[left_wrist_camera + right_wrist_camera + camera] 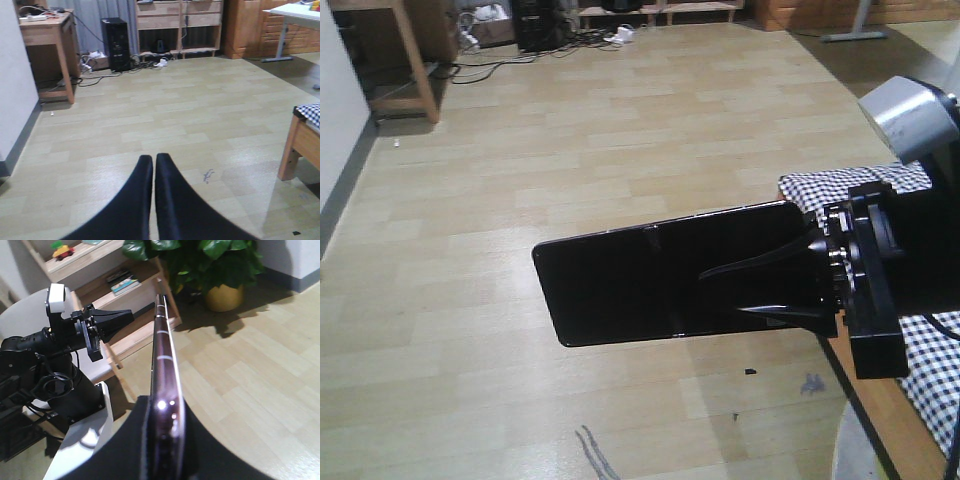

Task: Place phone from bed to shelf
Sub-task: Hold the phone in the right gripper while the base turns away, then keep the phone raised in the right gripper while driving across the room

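Note:
The phone (pixel 650 280), a glossy black slab, hangs level above the wooden floor, left of the bed (pixel 840 185) with its black-and-white check cloth. My right gripper (pixel 720 292) reaches in from the right and is shut on the phone's right end. In the right wrist view the phone (pixel 162 340) shows edge-on, pinkish and shiny, clamped between the black fingers (pixel 145 440). The shelf (pixel 95 290) of pale planks stands beyond it, with books and a toy on it. My left gripper (pixel 152 160) is shut and empty over the floor, and appears in the right wrist view as the left gripper (pixel 130 316).
A wooden desk (pixel 50 30) stands at the left wall, with a black computer tower (pixel 116 42) and cables beside it. A low wooden unit (pixel 180 22) lines the back wall. A potted plant (pixel 222 270) stands near the shelf. The bed's corner (pixel 305 135) is at right.

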